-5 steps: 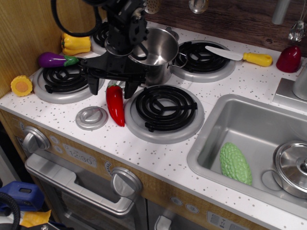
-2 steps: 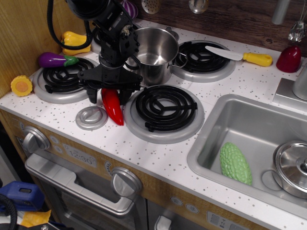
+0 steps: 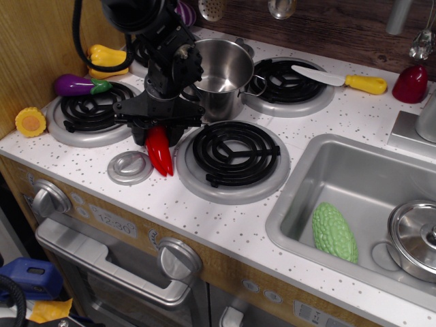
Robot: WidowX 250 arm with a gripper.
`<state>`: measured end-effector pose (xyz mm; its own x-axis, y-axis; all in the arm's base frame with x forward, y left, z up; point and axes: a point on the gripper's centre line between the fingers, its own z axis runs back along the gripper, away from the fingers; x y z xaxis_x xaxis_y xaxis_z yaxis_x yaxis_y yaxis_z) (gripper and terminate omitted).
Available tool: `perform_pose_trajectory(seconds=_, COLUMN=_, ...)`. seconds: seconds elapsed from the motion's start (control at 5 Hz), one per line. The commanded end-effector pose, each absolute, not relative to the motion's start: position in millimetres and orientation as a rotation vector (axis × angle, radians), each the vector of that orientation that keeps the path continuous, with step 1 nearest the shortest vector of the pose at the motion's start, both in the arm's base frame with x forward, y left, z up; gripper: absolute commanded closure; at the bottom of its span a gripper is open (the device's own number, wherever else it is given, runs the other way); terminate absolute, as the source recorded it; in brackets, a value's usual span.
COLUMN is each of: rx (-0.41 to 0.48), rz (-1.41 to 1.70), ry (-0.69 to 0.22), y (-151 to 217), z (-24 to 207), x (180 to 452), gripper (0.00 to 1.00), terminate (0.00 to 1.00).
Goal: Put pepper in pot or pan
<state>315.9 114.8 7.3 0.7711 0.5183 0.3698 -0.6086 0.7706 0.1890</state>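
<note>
The red chili pepper [image 3: 161, 154] lies on the white counter between the front-left burner and the front-middle burner [image 3: 234, 159], tip pointing toward the front edge. My gripper [image 3: 157, 134] is down over the pepper's stem end, with its black fingers closed against both sides of it. The stem is hidden by the gripper. The tall shiny steel pot [image 3: 222, 73] stands open and empty just behind and to the right of the gripper, between the back burners.
A purple eggplant [image 3: 78, 84], a yellow bell pepper [image 3: 107, 60] and a corn slice [image 3: 30, 121] lie at the left. A grey disc [image 3: 129, 167] sits beside the pepper. A yellow-handled knife [image 3: 340, 78] and a dark red toy [image 3: 411, 84] lie behind. The sink [image 3: 306, 174] holds a green vegetable [image 3: 334, 231] and a lidded pot [image 3: 415, 238].
The gripper has come down over the pepper's upper end and its fingers have closed in on it. The pepper has shifted slightly and now looks narrower.
</note>
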Motion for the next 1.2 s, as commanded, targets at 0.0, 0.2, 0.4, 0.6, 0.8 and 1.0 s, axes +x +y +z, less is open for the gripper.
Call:
perform_pose_trajectory(seconds=0.0, rx=0.408, rz=0.609, ry=-0.404, y=116.6, z=69.3, x=329.4, gripper=1.00, terminate=0.00)
perform_pose_trajectory(seconds=0.2, rx=0.492, rz=0.588, ry=-0.444, y=115.9, z=93.8, x=332.9, gripper=1.00, terminate=0.00)
perform_pose_trajectory(seconds=0.4, rx=0.512, rz=0.545, ry=-0.482, y=113.3, z=105.8, x=342.7, gripper=1.00, terminate=0.00)
perform_pose_trajectory(seconds=0.6, rx=0.498, rz=0.478, ry=-0.525, y=118.1, z=123.6, x=364.3, gripper=1.00, terminate=0.00)
perform_pose_trajectory(seconds=0.8, rx=0.491, rz=0.421, ry=-0.577, y=116.0, z=131.3, x=385.1, gripper=1.00, terminate=0.00)
perform_pose_trajectory(seconds=1.0, rx=0.458, rz=0.381, ry=-0.638, y=112.6, z=128.7, x=397.9, gripper=1.00, terminate=0.00)
